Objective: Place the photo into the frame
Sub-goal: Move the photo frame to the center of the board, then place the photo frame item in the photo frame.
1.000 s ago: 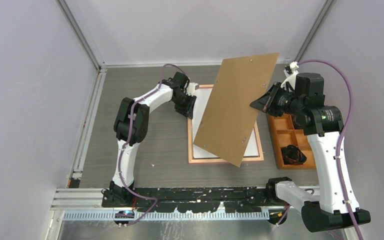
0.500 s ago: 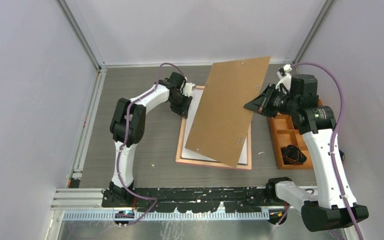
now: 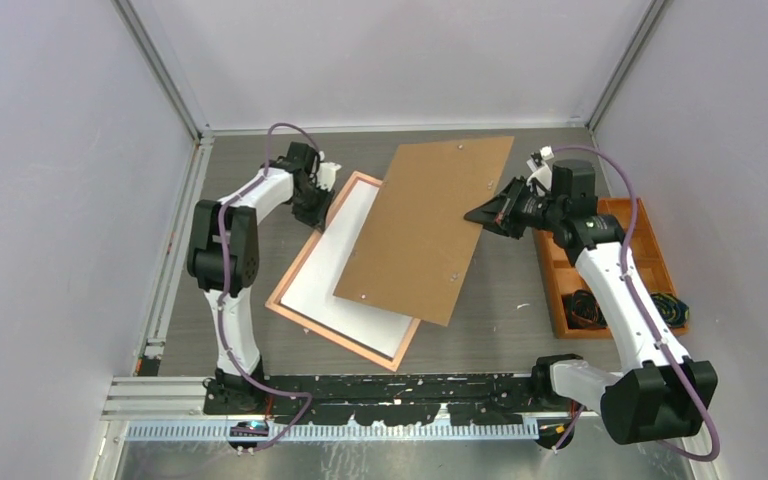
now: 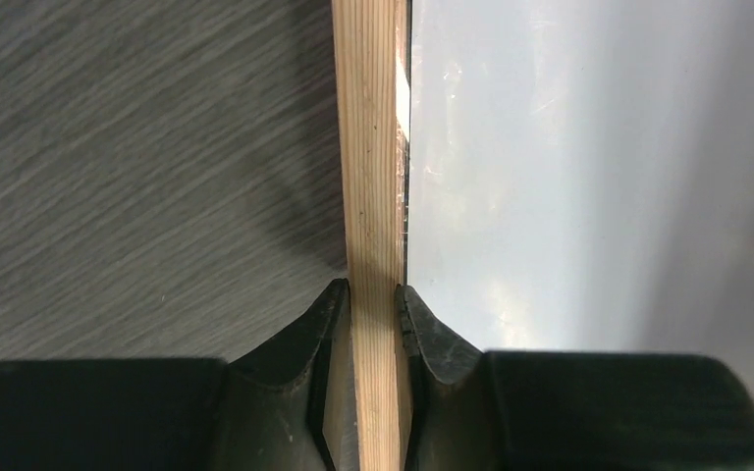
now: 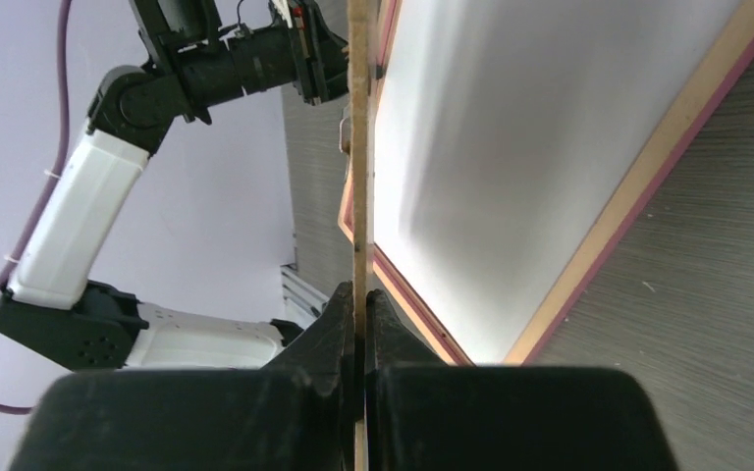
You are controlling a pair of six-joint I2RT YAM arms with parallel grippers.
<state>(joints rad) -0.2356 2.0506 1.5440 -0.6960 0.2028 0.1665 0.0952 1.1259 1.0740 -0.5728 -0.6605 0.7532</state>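
**Clerk:** Item one, left pincer?

**Keeper:** Pinching the tan wooden rim of the large, thin rectangular picture frame, one finger on each side. The left wrist view shows this closest. Overhead, the arm is bent at the elbow and reaches the frame near its far corner.

**Clerk:** Right pincer?

**Keeper:** Clamped on the right edge of the plain brown backing board. Its wrist view has the board edge-on, with the frame's pink lip beyond. The arm stretches leftward.

**Clerk:** The photo?

**Keeper:** Large rectangular paper print, white back up, lying inside the frame. The frame sits askew on the dark grey wood-grain tabletop. The board slants over its right part; whether they touch, cannot tell.

**Clerk:** Remainder?

**Keeper:** Orange compartment tray at right; pale lilac walls.
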